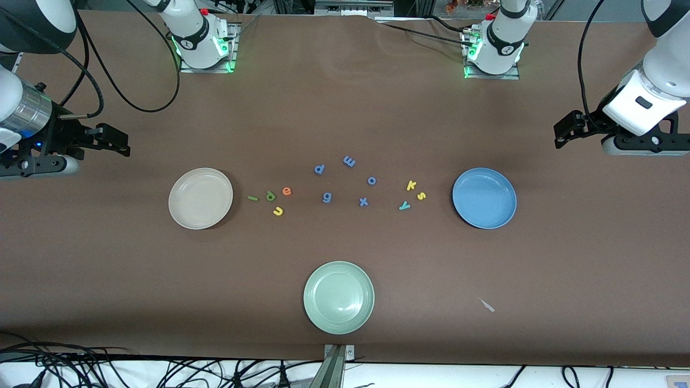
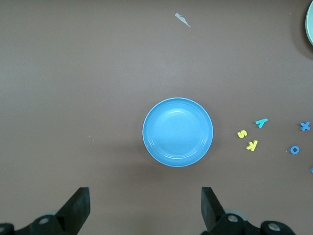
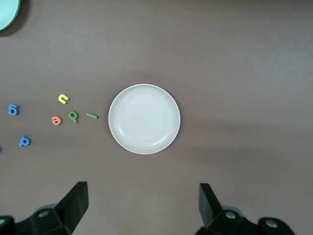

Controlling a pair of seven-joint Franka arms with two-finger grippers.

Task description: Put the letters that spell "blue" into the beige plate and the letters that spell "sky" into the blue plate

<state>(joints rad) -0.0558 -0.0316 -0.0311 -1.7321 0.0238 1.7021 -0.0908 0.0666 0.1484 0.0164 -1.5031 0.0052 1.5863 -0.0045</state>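
Well, both grippers hung wide open: the left gripper [image 2: 144, 208] over the table's left-arm edge near the blue plate [image 1: 484, 198], the right gripper [image 3: 142, 208] near the beige plate [image 1: 200, 198]. The "blue" letters [image 1: 269, 199] and "sky" letters [image 1: 413, 194] lay mid-table beside their plates; they looked light, thin foam, best pinched across the edges.

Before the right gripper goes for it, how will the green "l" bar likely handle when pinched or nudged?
The green "l" bar lies flat and thin beside the beige plate, so probably hard to get fingers under. It looks tiny and light, likely sliding if nudged. A flat bar, unlikely to roll.
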